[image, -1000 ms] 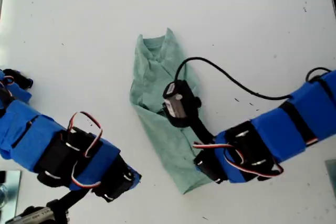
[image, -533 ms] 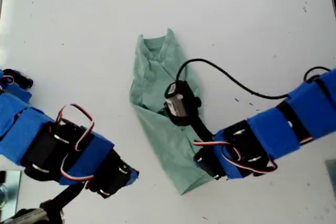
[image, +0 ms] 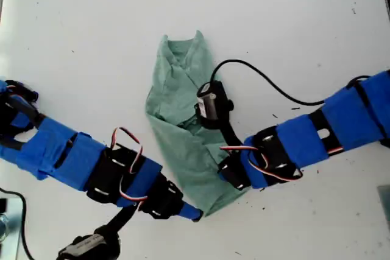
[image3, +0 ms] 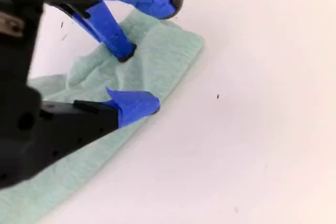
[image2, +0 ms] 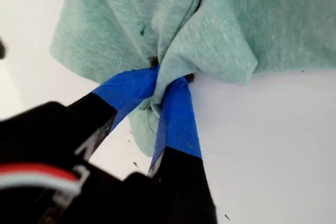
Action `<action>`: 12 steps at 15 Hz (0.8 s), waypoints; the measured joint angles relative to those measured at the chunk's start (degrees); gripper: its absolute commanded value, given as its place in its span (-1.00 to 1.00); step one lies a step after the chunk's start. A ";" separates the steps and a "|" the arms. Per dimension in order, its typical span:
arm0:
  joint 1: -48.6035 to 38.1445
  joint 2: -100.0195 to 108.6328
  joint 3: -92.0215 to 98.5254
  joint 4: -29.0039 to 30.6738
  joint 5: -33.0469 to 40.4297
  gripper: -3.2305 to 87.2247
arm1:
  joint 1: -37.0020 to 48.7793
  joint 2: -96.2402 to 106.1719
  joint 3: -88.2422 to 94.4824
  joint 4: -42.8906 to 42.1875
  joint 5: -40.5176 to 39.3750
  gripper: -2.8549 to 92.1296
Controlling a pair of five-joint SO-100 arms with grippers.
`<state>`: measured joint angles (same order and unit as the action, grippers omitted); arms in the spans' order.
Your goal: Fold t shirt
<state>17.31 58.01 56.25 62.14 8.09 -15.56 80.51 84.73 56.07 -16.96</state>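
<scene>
The pale green t shirt [image: 183,108] lies bunched in a long strip at the middle of the white table, and it fills the far part of the first wrist view [image2: 157,19]. My first gripper [image2: 167,80], on the arm reaching in from the exterior view's right [image: 226,173], is shut on a gathered fold at the shirt's edge. My second gripper [image3: 137,80], on the arm from the exterior view's left [image: 192,214], stands open just over the shirt's near corner [image3: 173,45]. One fingertip [image3: 125,52] rests on the cloth.
The white table [image: 292,28] stretches bare around the shirt. A black cable [image: 268,89] loops from the first arm's camera across the table toward the exterior view's right. Another blue-taped tip [image3: 160,1] shows just beyond my second gripper.
The second arm has swung in from the exterior view's lower left to the shirt's near corner. The first arm shifted slightly, and the shirt moved a little up the exterior view.
</scene>
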 measured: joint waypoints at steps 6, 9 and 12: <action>-0.35 -7.73 -3.60 -0.97 -6.50 -0.77 | -0.97 -6.42 -9.93 -1.32 -0.18 -0.97; -0.62 -9.40 -4.66 0.53 -7.91 -0.93 | -1.41 -6.94 -11.43 -1.32 -0.53 -0.97; -1.14 -9.23 -4.13 3.52 -9.67 -0.93 | -1.49 -6.94 -12.39 0.35 -0.53 -0.97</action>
<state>16.17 48.78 52.12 65.65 -1.58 -17.05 73.56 72.33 56.43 -17.49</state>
